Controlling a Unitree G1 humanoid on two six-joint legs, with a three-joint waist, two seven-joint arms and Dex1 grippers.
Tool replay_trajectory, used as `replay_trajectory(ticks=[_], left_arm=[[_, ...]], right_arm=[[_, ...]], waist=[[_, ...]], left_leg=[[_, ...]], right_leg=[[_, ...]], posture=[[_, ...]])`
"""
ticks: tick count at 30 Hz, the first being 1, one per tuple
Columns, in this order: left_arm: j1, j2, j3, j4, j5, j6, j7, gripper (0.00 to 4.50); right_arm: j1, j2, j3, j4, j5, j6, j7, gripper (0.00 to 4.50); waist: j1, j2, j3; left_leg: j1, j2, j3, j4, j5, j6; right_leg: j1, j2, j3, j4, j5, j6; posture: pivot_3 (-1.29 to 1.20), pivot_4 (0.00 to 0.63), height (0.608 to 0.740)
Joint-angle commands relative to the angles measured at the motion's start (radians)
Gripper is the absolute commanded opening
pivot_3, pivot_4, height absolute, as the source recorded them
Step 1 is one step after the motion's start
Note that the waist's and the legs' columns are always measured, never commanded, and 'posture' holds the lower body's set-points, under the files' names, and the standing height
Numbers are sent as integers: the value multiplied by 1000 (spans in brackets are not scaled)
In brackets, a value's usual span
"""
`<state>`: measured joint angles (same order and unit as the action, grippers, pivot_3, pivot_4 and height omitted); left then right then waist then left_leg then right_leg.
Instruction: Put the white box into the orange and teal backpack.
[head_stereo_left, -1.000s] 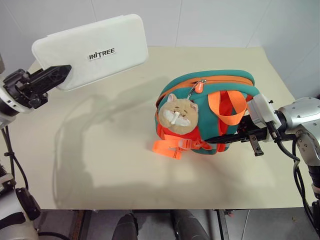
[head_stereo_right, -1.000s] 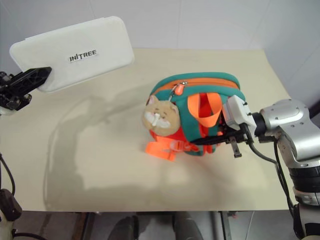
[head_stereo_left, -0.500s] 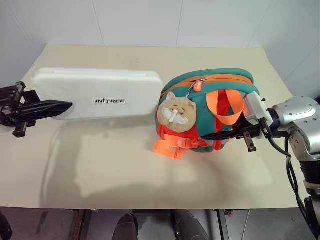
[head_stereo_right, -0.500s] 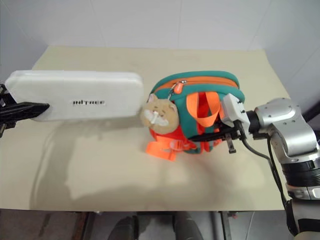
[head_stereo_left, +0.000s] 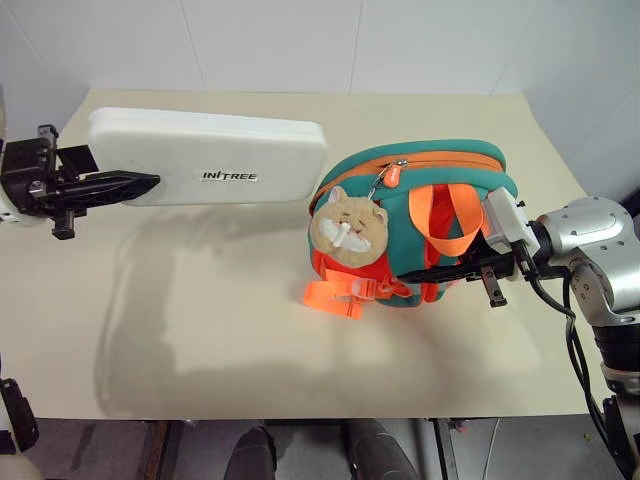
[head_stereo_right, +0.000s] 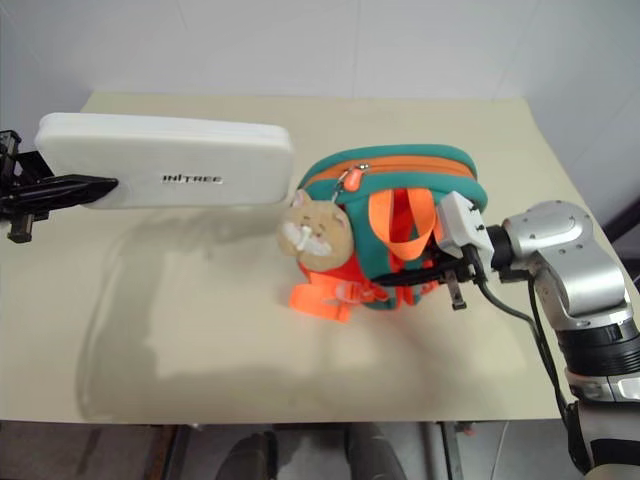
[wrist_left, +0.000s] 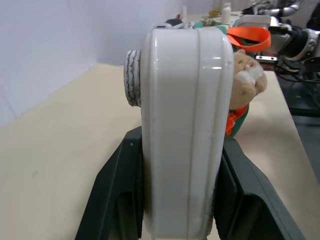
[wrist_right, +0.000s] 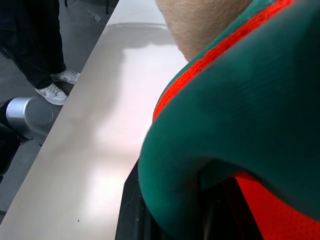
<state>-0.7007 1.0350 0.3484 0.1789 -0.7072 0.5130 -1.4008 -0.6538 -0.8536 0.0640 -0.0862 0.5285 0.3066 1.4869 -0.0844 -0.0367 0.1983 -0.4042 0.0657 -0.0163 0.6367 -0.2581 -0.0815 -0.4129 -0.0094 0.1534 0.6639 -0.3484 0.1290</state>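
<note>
your left gripper (head_stereo_left: 140, 183) had its jaws clamped on the white box (head_stereo_left: 215, 160), held level above the table (head_stereo_left: 230, 320), at 9 o'clock of the orange and teal backpack (head_stereo_left: 420, 215). your right gripper (head_stereo_left: 420, 275) had its jaws clamped on the backpack's teal strap.

**Box swinging level and closing in on the backpack**

The left gripper (head_stereo_left: 140, 184) is rolling its wrist, so the white box (head_stereo_left: 210, 158) is turning from a tilted, face-up pose with its far end raised to a level pose with its long side running across the table (head_stereo_left: 250, 330). The box's far end is coming from well apart to just beside the plush head on the backpack (head_stereo_left: 415, 225). Its shadow on the table is shifting with it, stretching under the box toward the backpack. In the last half second the box is rising slightly.
</note>
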Motion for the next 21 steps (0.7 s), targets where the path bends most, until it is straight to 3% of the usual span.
replay_trajectory(ticks=[1, 21], left_arm=[[-40, -7, -15, -13, -11, -5, -14, 1327], [-183, -87, -235, 31, 155, -165, -104, 1327]], right_arm=[[-5, 1, -26, -36, 11, -3, -6, 33], [-26, 32, -9, -18, -10, -9, -25, 33]], waist=[[0, 0, 0], [3, 0, 0]], left_leg=[[0, 0, 0, 0, 0, 0], [0, 0, 0, 10, -1, 2]], right_leg=[[0, 0, 0, 1, 0, 0], [3, 0, 0, 3, 1, 1]], posture=[[0, 150, 740], [0, 150, 740]])
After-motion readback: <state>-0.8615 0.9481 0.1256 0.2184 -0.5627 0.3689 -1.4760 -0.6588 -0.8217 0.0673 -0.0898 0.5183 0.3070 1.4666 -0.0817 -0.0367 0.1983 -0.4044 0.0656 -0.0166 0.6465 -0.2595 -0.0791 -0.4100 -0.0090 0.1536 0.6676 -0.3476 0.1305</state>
